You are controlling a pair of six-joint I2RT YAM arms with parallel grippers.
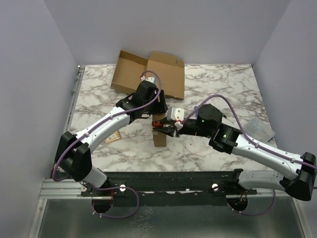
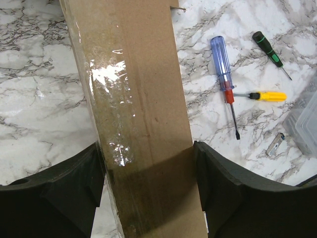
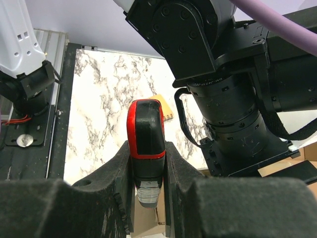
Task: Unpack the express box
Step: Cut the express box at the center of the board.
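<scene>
A narrow brown express box point(image 1: 159, 133) with clear tape along it stands on end at the table's middle. My left gripper point(image 1: 157, 113) is shut on the box from above. In the left wrist view both black fingers point(image 2: 79, 188) press on the sides of the box point(image 2: 138, 99). My right gripper point(image 1: 172, 128) is shut on a red and black utility knife point(image 3: 146, 144), held over the box. The knife's silver tip end shows between the fingers. In the right wrist view the box's cardboard point(image 3: 148, 218) shows just below the knife.
An opened, flattened carton point(image 1: 148, 73) lies at the back. A small tan card point(image 1: 113, 137) lies left of the box. A blue-handled screwdriver point(image 2: 224, 74), a green one point(image 2: 270, 49), a yellow one point(image 2: 265, 95) and a clear plastic case point(image 1: 261, 130) lie to the right.
</scene>
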